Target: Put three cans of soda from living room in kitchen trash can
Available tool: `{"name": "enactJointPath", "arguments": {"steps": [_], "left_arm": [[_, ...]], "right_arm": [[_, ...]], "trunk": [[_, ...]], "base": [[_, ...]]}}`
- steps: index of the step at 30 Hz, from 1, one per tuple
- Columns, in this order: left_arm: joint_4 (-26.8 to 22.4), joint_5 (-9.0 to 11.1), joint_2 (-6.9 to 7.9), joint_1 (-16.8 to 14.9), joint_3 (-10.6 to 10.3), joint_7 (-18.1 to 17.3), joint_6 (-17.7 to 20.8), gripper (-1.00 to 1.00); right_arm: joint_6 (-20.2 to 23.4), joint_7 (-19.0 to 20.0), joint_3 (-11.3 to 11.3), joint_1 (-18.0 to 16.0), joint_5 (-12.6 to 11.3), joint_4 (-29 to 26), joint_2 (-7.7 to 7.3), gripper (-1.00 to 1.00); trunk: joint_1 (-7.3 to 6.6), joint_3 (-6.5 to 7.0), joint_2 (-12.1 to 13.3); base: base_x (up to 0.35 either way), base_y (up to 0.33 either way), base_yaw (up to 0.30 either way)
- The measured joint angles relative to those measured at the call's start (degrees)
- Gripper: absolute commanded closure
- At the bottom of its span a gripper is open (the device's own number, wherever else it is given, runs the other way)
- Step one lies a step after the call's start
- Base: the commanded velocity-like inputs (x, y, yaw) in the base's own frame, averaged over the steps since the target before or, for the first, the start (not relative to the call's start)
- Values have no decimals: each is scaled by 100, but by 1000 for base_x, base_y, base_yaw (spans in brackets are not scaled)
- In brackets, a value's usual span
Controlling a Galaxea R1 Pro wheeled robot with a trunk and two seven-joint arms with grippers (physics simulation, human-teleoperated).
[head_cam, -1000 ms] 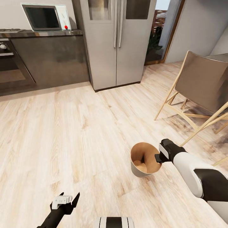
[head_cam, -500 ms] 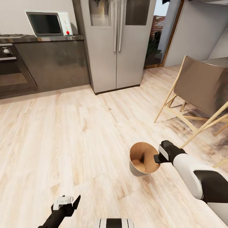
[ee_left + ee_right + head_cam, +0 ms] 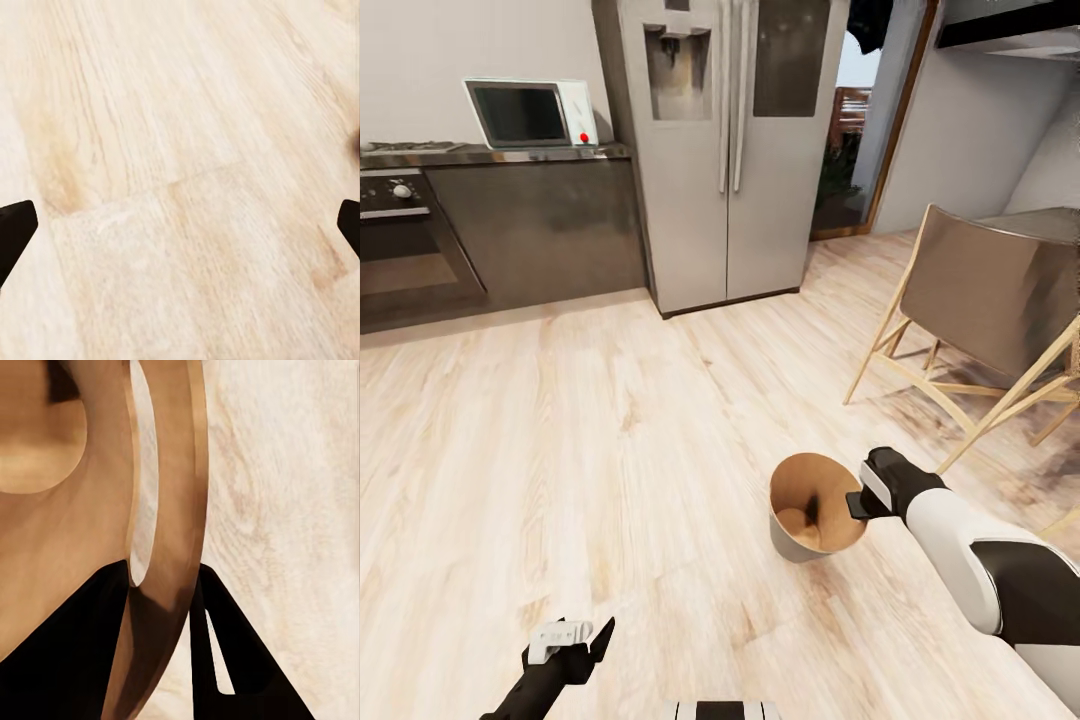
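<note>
Tilting upward since a second ago, the head camera now takes in more of the steel fridge (image 3: 725, 150) and the microwave (image 3: 532, 112), while the tash can (image 3: 808, 545) and both arms sit as they did. Right hand (image 3: 857, 502) is clamped on the can's rim, one finger inside its coppery wall (image 3: 45, 540) and one outside, the can upright above the wooden floor (image 3: 580, 440) near a folding chair (image 3: 985, 300). Left hand (image 3: 572, 638) hangs low over bare floor, fingers spread wide and empty.
</note>
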Motion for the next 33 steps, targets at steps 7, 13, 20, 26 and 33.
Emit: {"name": "enactJointPath", "arguments": {"steps": [7, 13, 20, 26, 33], "left_arm": [[0, 0, 0, 0, 0, 0, 1, -100], [0, 0, 0, 0, 0, 1, 1, -100], [7, 0, 0, 0, 0, 0, 3, -100], [8, 0, 0, 0, 0, 0, 4, -100], [9, 0, 0, 0, 0, 0, 7, -100]], "right_arm": [[-31, 2, 1, 101, 15, -10, -23, 100], [-313, 31, -2, 253, -9, -14, -39, 100], [-450, 47, -3, 386, -24, -34, -10, 100], [-498, 60, -1, 492, -24, -61, -6, 100], [-777, 80, -6, 697, -18, -78, -29, 100]], "trunk": [[-18, 155, 9], [-33, 288, 17], [-52, 443, 27], [-67, 576, 35], [-85, 731, 44]], "base": [[0, 0, 0], [0, 0, 0], [0, 0, 0], [0, 0, 0], [0, 0, 0]]}}
